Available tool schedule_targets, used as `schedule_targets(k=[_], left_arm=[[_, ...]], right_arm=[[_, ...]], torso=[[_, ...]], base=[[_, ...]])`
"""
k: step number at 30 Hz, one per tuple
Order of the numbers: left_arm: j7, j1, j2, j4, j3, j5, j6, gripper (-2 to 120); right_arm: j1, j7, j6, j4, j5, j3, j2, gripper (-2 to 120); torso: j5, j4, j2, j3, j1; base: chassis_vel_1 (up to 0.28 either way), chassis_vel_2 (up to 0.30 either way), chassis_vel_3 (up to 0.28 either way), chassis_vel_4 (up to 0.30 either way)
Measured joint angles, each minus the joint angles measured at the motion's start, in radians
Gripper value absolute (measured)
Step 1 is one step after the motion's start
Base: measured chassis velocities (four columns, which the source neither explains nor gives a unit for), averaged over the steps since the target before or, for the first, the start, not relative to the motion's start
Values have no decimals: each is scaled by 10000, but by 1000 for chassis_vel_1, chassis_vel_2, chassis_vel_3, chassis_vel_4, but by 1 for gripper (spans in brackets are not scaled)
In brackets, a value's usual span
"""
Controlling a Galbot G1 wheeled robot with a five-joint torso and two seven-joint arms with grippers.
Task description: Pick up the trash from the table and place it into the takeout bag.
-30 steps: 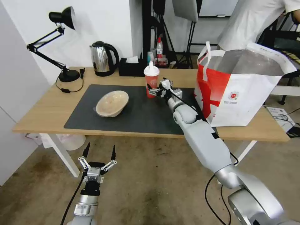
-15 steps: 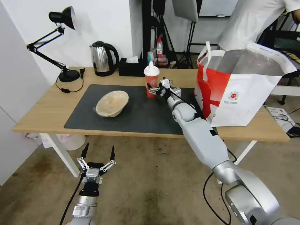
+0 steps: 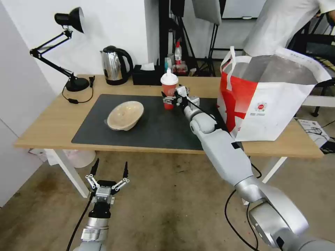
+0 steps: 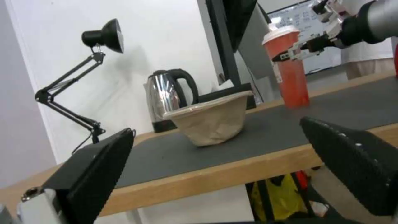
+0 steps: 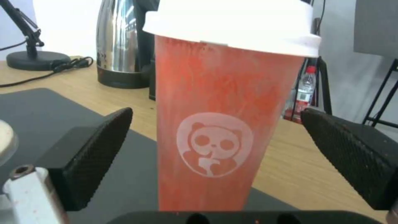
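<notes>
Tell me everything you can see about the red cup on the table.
The red cup is tall and tapered, wider at the top, with a mottled red wall, a white round panda logo and a white lid with a raised spout. It stands upright on the dark grey mat, near its back edge, in front of the black tissue box. The right claw is open around its middle, fingers on either side, apparently not yet touching.

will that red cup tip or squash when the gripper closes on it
The red cup is tall with a narrow base, so a high push may tip it. Its thin wall probably dents. The open right gripper straddles it; the white lid may help against spills.
</notes>
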Motion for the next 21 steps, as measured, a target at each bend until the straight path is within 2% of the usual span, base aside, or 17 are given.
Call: schedule_targets(k=[21], left_arm=[[-1, -55, -1, 48, 6, -6, 0, 100]], right_arm=[[305, -57, 40, -512, -30, -17, 279, 100]], torso=[[-1, 1, 0, 0, 0]], base=[[0, 0, 0, 0]])
